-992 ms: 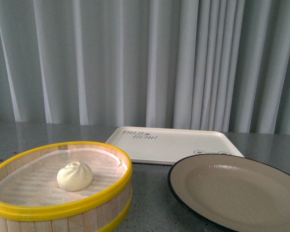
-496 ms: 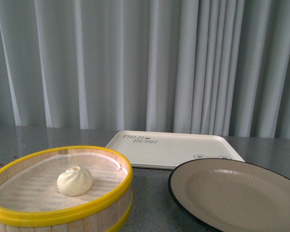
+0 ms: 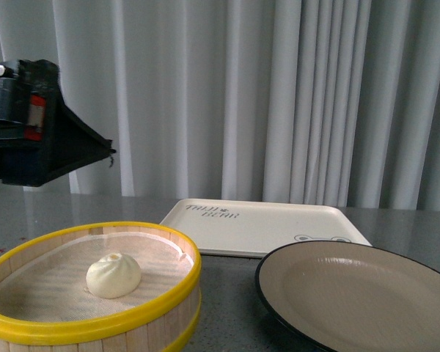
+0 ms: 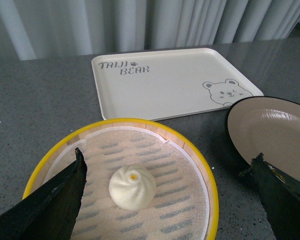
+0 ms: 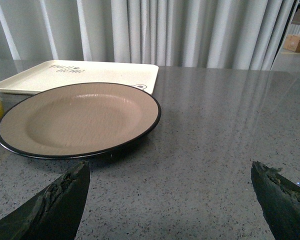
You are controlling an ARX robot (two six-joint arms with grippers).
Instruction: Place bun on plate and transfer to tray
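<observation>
Left tool [image 4: 170,154] wide open, empty — I read the small cream-white pleated bun [image 4: 132,187] at its 6 o'clock, in the yellow-rimmed wooden steamer basket [image 4: 205,170] | right tool [image 5: 170,170] open, empty | left arm nearer — my pick.

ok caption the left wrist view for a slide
Left jaws open above the bun in the steamer, tray and plate beyond.

The bun [image 3: 114,276] lies in the basket [image 3: 95,323], plate [image 3: 352,293] to its right, tray [image 3: 264,221] behind.

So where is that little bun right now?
In the front view the bun sits low on the left, inside the yellow-rimmed steamer basket, left of the plate.
</observation>
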